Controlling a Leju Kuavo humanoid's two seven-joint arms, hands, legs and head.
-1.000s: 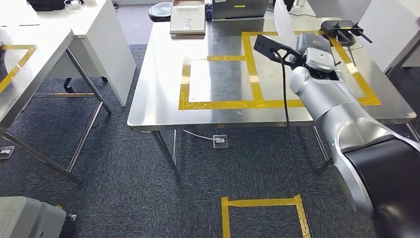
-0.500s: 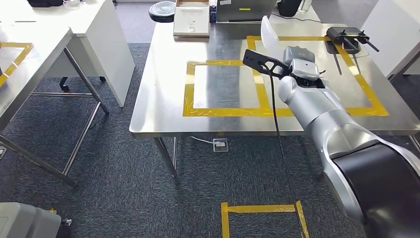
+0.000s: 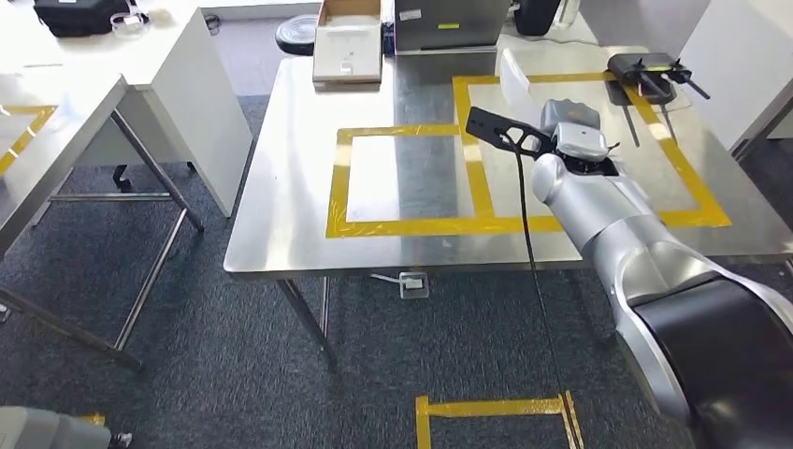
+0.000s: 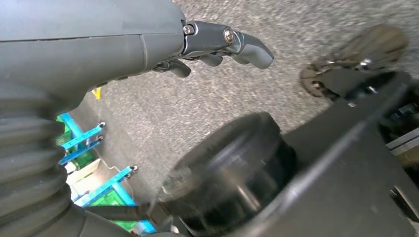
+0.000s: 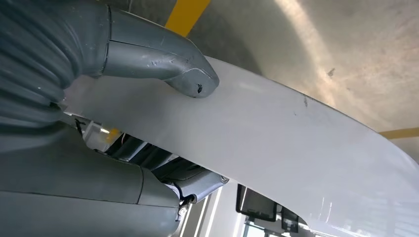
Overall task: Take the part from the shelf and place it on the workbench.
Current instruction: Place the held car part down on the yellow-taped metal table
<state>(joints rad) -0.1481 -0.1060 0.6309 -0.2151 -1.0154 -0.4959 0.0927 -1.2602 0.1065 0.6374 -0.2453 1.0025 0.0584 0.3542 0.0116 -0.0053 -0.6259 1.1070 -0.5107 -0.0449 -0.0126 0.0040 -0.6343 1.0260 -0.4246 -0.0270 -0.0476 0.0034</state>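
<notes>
Steel workbench [image 3: 299, 187] fills the centre of the head view, marked with yellow tape rectangles [image 3: 402, 227]; a cardboard box [image 3: 348, 42] sits at its far edge, a black device [image 3: 645, 67] in the upper right of the frame, dark carpet below.

Right hand [image 3: 570, 126] is extended over the right taped rectangle, mostly masked by its wrist camera housing. It grasps the part [image 3: 516, 73], a thin white curved panel standing up from the hand above the table, not yet on the surface. Right wrist view: thumb [image 5: 163, 57] pressed on the panel's face, darker fingers under it.

Left hand [image 4: 217, 44]: fingers loosely curled, nothing in them, over carpet.

Handling, judged: panel looks light, smooth, probably slippery, with some flex, so it could rotate in a pinch near one end. A hold closer to its middle would steady it. Lower it gently, flat side down.
</notes>
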